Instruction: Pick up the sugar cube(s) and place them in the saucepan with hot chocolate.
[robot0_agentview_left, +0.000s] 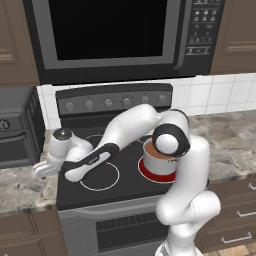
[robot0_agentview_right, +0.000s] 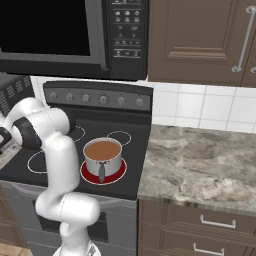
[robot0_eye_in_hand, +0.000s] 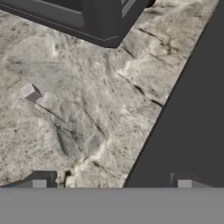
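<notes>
With the gripper (robot0_eye_in_hand: 111, 183) spread wide and empty above the stone counter (robot0_eye_in_hand: 87, 113) left of the stove (robot0_eye_in_hand: 192, 109), I need to swing toward the sugar cube (robot0_eye_in_hand: 30, 92) lying off to one side, straddle it squarely, then carry it to the saucepan (robot0_agentview_right: 103, 156) on the red burner (robot0_agentview_right: 89, 175).

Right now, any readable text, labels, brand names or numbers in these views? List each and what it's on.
None can be read.
Microwave keypad: rows of small pale button markings, too small and blurred to read.
Stove control panel: round knobs, no legible marks.
Toaster oven on the left counter: dial face with no readable print.
Saucepan, sugar cube, countertop: no lettering seen.
</notes>
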